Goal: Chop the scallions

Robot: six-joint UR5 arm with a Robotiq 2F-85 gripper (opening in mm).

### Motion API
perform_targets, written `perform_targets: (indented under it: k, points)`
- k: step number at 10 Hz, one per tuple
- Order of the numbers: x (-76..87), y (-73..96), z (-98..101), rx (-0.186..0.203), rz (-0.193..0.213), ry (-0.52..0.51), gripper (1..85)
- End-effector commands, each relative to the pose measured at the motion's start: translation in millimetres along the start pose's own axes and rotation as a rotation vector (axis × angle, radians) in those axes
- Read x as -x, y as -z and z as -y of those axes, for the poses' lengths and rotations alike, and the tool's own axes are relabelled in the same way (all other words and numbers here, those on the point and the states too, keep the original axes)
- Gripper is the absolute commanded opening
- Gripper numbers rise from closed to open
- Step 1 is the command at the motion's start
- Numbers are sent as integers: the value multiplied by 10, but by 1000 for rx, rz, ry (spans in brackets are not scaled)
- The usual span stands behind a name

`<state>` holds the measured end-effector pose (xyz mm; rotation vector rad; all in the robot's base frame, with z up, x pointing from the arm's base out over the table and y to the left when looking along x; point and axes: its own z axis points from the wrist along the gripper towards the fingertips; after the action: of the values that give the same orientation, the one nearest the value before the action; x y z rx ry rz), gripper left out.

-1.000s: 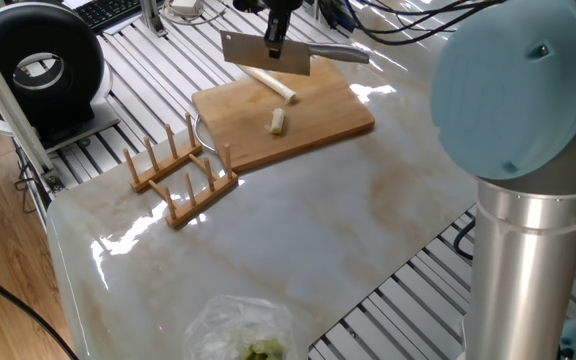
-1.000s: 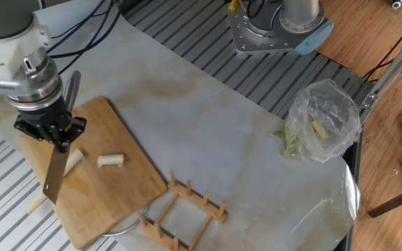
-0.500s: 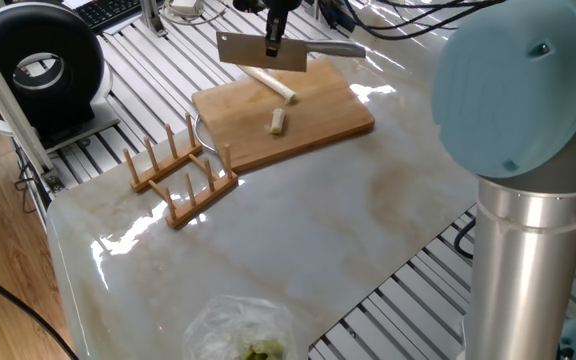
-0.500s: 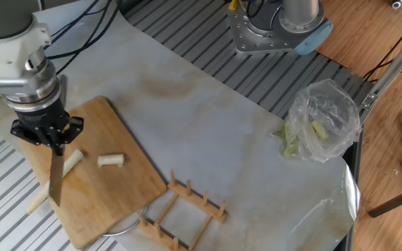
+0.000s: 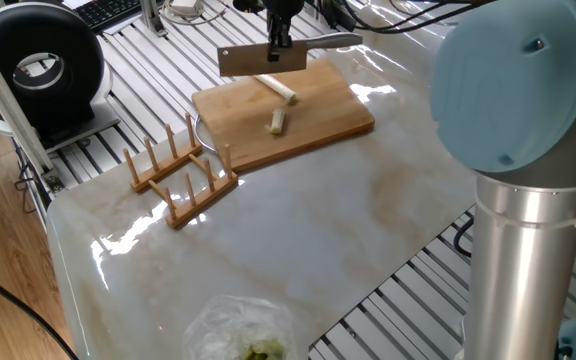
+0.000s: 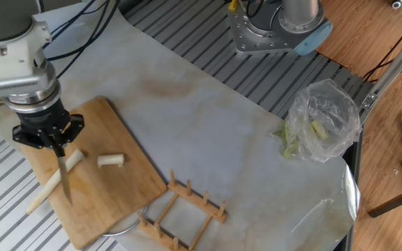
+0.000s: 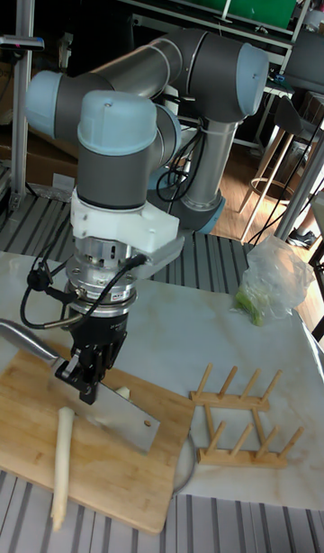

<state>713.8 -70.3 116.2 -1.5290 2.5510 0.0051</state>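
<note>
Since a second ago, fingers [image 7: 87,370] clamped on the cleaver [image 5: 262,59] have held it above the scallions [image 6: 56,178].

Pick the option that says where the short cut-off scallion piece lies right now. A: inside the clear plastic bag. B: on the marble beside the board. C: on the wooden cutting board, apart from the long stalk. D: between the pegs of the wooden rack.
C: the short scallion piece lies on the cutting board, clear of the long stalk, which the cleaver in the gripper hangs over.
</note>
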Motion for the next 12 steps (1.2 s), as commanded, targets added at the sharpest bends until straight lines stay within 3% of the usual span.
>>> perform_targets:
  k: [1,3,5,7,8,9,10,11,12]
  points:
    - [-24,-12,51,-15,9,58,13]
    - [-28,45,117,-46,23,-18,13]
    - [-159,144,-10,-9,-33,-106,13]
    - [-246,265,-224,49,-92,-258,13]
    - [-311,313,-378,91,-143,-385,13]
    - [-293,333,-530,138,-162,-557,13]
    - [-287,345,-598,156,-177,-663,13]
    - [-195,341,-619,174,-148,-691,13]
    - [-165,327,-564,157,-130,-706,13]
